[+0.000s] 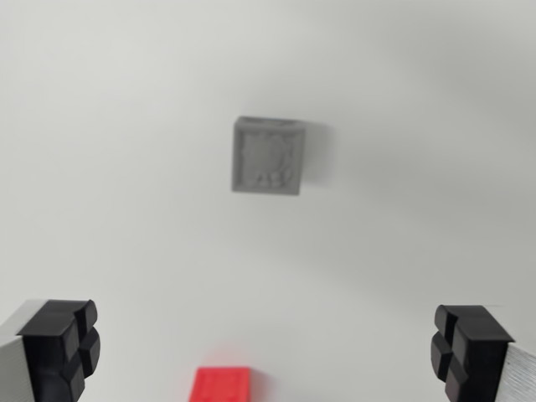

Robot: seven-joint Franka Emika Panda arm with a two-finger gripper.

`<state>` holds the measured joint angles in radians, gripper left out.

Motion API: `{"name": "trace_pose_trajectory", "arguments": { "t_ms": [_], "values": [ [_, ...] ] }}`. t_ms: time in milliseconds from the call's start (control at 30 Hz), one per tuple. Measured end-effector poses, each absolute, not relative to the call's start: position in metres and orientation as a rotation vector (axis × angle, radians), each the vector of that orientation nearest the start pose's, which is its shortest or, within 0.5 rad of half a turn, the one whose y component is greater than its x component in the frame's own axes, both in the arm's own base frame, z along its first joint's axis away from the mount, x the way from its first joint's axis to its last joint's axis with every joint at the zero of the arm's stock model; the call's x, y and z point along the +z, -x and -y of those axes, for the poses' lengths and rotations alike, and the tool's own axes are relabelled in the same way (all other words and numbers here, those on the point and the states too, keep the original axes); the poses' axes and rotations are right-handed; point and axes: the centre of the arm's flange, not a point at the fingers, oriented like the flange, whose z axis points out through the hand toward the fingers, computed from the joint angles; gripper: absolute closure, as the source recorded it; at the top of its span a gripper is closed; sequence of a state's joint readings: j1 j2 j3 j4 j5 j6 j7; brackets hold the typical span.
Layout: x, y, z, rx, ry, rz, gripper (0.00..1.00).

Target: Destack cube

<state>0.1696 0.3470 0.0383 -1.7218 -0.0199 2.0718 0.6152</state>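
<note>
Two cubes lie well apart on the white worktop (100, 126), grey cube (267, 157) mid-frame and red cube (223, 384) at the bottom edge between the fingertips, so destacking looks done; end effector (264, 347) is spread wide, empty, presumably clear of both.

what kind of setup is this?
Likely a lab tabletop for manipulation tests: a plain white surface, a grey cube and a red block on it, and the open gripper above.
</note>
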Motion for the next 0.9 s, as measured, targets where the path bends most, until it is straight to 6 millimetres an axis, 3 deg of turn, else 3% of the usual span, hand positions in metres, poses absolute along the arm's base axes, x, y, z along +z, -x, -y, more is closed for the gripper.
{"name": "trace_pose_trajectory", "arguments": {
  "t_ms": [500, 900],
  "values": [
    [0.411, -0.637, -0.131, -0.007, 3.082, -0.625, 0.0],
    [0.413, -0.637, -0.131, -0.006, 3.082, -0.625, 0.0]
  ]
}}
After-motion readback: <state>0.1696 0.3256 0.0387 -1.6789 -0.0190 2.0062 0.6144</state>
